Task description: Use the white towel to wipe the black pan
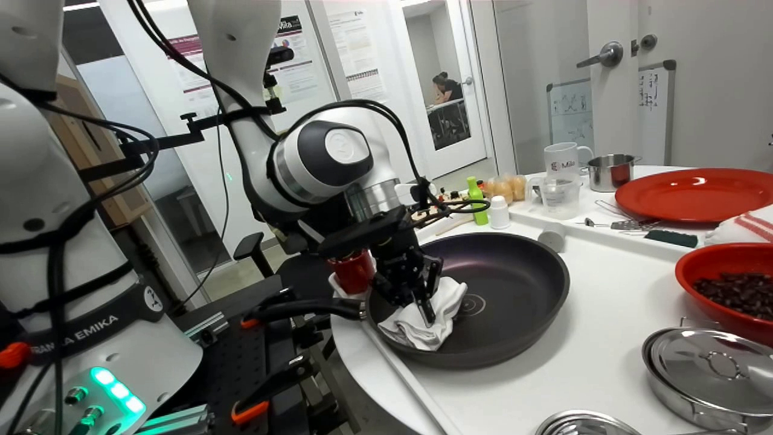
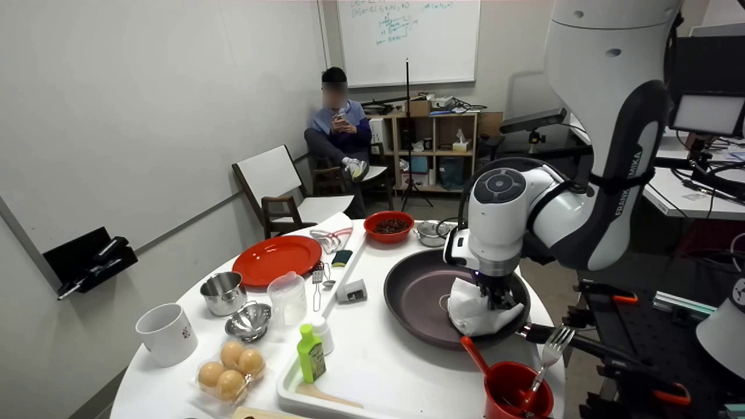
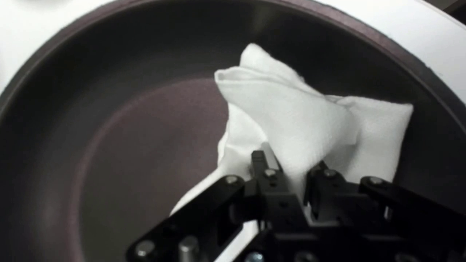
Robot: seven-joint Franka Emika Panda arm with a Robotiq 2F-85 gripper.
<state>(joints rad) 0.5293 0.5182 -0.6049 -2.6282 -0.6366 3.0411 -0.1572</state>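
- Black frying pan (image 1: 519, 278): broad and round, set flat on a white tray (image 2: 372, 378), handle reaching out past the tray's edge. Floor reads purplish-brown in the wrist view; pale ring mark near the centre in both exterior views.
- White towel (image 3: 287, 112): inside the pan, on the handle half. Crumpled into overlapping folds, corners poking out; part lies on the floor, part against the sloping wall.
- Red bowl (image 2: 389, 238): holds a layer of dark beans (image 1: 740, 293).
- Steel pan (image 1: 670, 389): shallow, just beside the bowl, its lid (image 1: 682, 347) on; contents hidden.
- Red saucepan (image 2: 493, 401): near the frying pan, cut by the frame edge in an exterior view. A fork (image 2: 559, 340) leans in it, tines up.
- White mug (image 2: 167, 336): upright, printed logo on its side; contents not visible from either angle.
- Steel pot (image 2: 224, 295): upright, near the mug.
- Clear measuring jug (image 2: 288, 299): upright; cannot tell whether it holds anything.
- Clear pack (image 2: 249, 383): four brown eggs (image 2: 231, 354) bunched together.
- Green bottle (image 2: 311, 354), white bottle (image 2: 323, 336): side by side, both standing; contents hidden.
- Gripper (image 3: 287, 163): reaching down into the pan, jaws drawn close with a narrow gap, a fold of towel pinched between. Fingertips (image 3: 259, 157) touch the cloth.
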